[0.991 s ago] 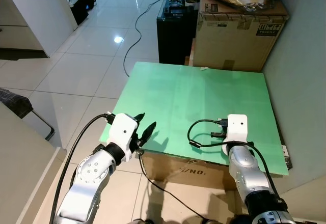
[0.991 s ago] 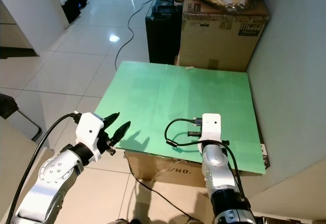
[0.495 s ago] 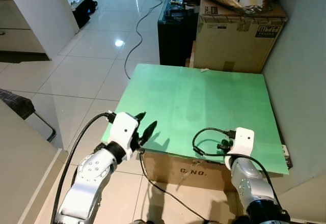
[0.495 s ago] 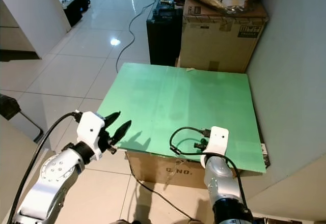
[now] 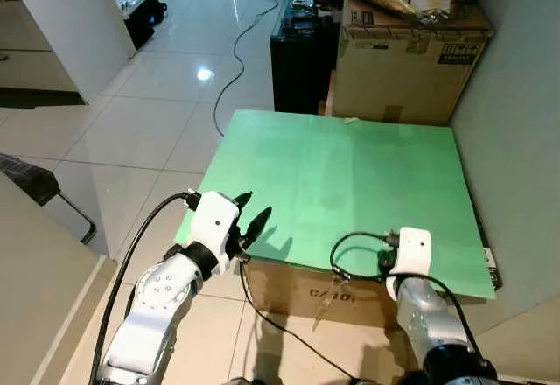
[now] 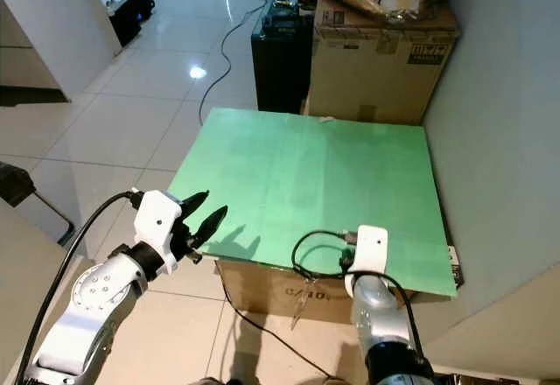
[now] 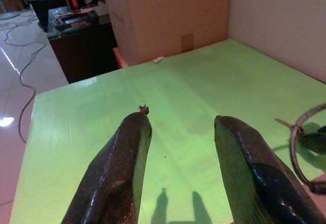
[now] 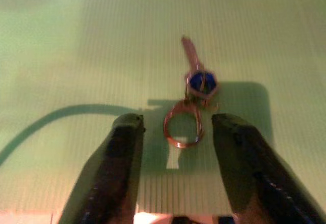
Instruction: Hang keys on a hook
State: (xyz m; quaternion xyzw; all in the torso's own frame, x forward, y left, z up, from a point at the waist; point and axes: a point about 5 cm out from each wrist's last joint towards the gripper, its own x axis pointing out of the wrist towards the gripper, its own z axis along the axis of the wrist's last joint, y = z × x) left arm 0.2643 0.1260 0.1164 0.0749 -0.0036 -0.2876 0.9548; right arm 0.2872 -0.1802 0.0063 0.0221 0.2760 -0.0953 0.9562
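Basically: green bench wide and bare, wall along its right side, cardboard box and black cabinet behind its far edge. Left tool spread at near-left edge, pinching nothing. Right tool spread at near-right edge, straddling key ring; keys flat on bench, untouched.

Right gripper withdrew toward near edge of green board, wrist dropped lower, left arm unmoved
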